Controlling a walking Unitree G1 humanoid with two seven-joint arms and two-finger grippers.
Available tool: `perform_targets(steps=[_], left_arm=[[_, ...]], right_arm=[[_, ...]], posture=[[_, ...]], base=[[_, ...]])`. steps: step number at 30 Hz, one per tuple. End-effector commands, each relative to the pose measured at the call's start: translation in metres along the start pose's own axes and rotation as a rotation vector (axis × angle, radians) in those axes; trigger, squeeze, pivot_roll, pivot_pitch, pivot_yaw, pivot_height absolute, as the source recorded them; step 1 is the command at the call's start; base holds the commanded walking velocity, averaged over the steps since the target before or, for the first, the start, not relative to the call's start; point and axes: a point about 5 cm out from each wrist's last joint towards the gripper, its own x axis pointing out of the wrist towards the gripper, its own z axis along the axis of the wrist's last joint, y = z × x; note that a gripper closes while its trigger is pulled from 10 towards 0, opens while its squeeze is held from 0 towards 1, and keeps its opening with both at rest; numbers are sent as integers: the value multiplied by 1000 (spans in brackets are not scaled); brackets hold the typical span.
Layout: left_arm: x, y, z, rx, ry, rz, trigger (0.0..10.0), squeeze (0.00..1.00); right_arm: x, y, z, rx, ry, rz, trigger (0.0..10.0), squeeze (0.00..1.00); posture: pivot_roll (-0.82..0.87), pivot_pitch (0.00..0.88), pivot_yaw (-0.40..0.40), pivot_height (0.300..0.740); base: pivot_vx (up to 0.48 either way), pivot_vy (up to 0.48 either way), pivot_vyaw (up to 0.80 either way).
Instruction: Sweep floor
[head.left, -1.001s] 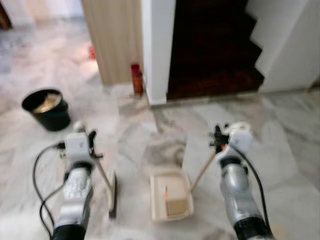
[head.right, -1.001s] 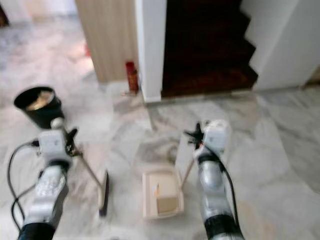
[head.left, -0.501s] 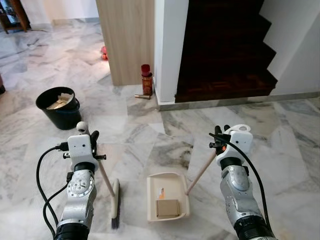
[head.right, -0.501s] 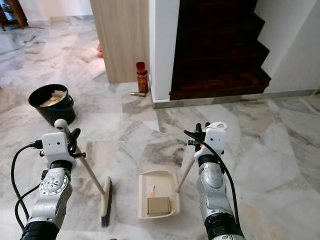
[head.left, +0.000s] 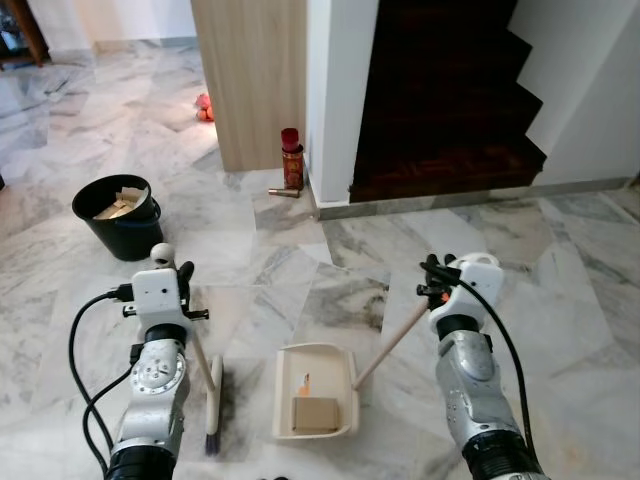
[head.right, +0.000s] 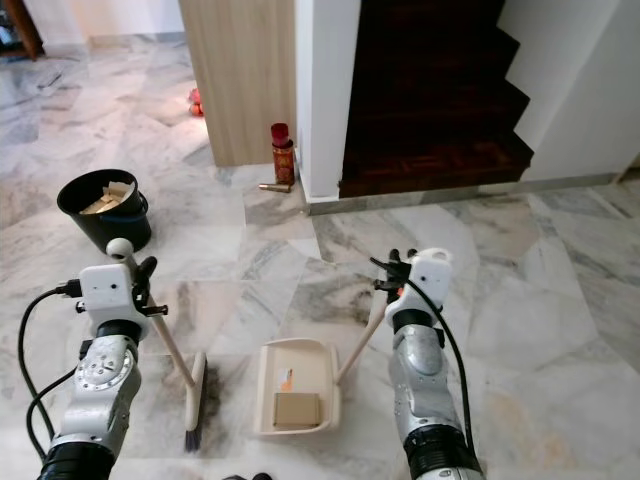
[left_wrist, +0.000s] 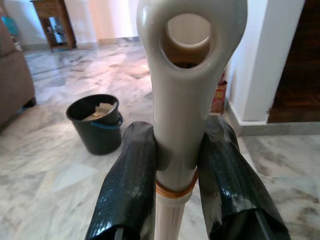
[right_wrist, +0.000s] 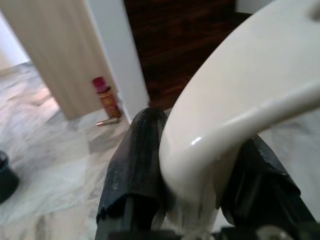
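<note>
— Looking across the marble floor (head.left: 560, 330), what's the layout?

— Staircase (head.left: 440, 100) ahead, a black bucket (head.left: 118, 215) of scraps off to the robot's left, and near its feet a cream dustpan (head.left: 315, 392) lying flat with a brown cardboard piece (head.left: 313, 414) and an orange bit (head.left: 304, 380) already inside. The broom (head.left: 213, 408) stands just beside the pan, on its left, bristles on the floor.

— And the arms?

— The left end effector (left_wrist: 175, 165) is clamped on the broom's handle just below the hanging loop, one black finger on each side. The right end effector (right_wrist: 192, 165) is clamped on the dustpan's curved handle top, the stick slanting down to the pan.

— How should the sweep be done well?

— I'd say keep the pan's front lip pressed flat so nothing slides under it, draw the bristles toward the pan in short low strokes, and hold the pan level so the cardboard stays in. The bucket looks the likely place to empty it.
</note>
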Motion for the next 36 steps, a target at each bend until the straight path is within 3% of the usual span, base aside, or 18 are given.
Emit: perform_targets(steps=[1, 3, 7, 36], left_arm=[[6, 2, 15, -3, -63, 8, 10000, 0], [6, 2, 16, -2, -64, 10, 10000, 0], [6, 3, 16, -2, -65, 12, 10000, 0], [5, 5, 16, -1, -64, 20, 10000, 0]], right_arm=[[4, 4, 8, 73, -18, -2, 10000, 0], [5, 4, 7, 175, 1, -21, 10000, 0], [5, 2, 5, 223, 16, -38, 10000, 0], [4, 4, 7, 188, 12, -10, 10000, 0]], posture=[[-70, 57, -11, 740], [-70, 57, -11, 740], [-69, 60, -11, 740], [-66, 67, -14, 740]], base=[[0, 300, 0], [0, 298, 0], [0, 297, 0], [0, 298, 0]])
